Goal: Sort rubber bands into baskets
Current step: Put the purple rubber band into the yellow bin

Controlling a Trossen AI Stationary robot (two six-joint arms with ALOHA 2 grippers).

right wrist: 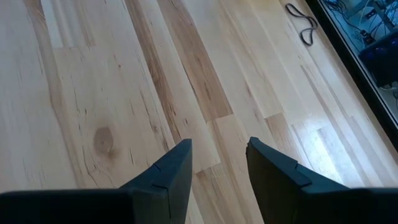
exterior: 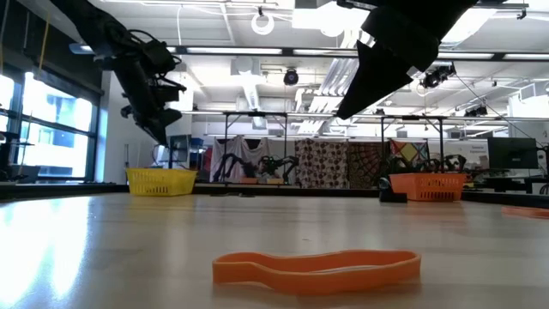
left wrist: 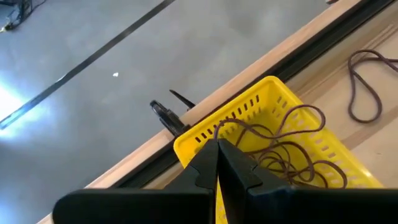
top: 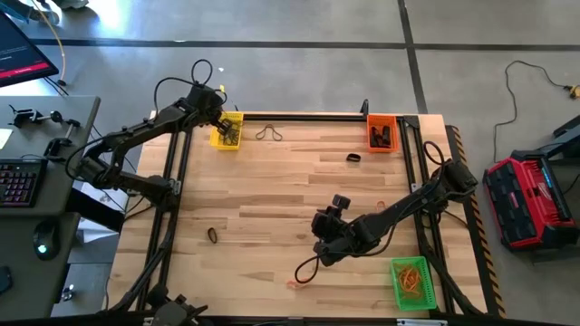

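Note:
My left gripper (top: 220, 120) is over the yellow basket (top: 227, 132), shut on an olive-tan rubber band (left wrist: 249, 127); several more olive-tan bands lie in that basket (left wrist: 292, 155). My right gripper (top: 319, 254) hangs open and empty over bare wood (right wrist: 219, 146) at the table's near middle. An orange band (exterior: 317, 266) lies flat near the front edge (top: 294, 282). Black bands lie at the left (top: 212, 235) and the far right (top: 353, 158). An olive-tan band (top: 266, 133) lies by the far edge. The orange basket (top: 381, 133) holds black bands, and the green basket (top: 410, 281) holds orange ones. My left gripper pinches a strand of the olive-tan band (left wrist: 216, 132) at its closed fingertips (left wrist: 208, 155), coming from above at a slant. The band trails slack from the tips down into the yellow basket, onto the bands lying there.
A black frame rail (top: 299, 115) runs along the table's far edge and sides. A red and black case (top: 530, 199) stands on the floor to the right. A desk with a keyboard (top: 18, 181) is at the left. Bare wood lies across the table's middle.

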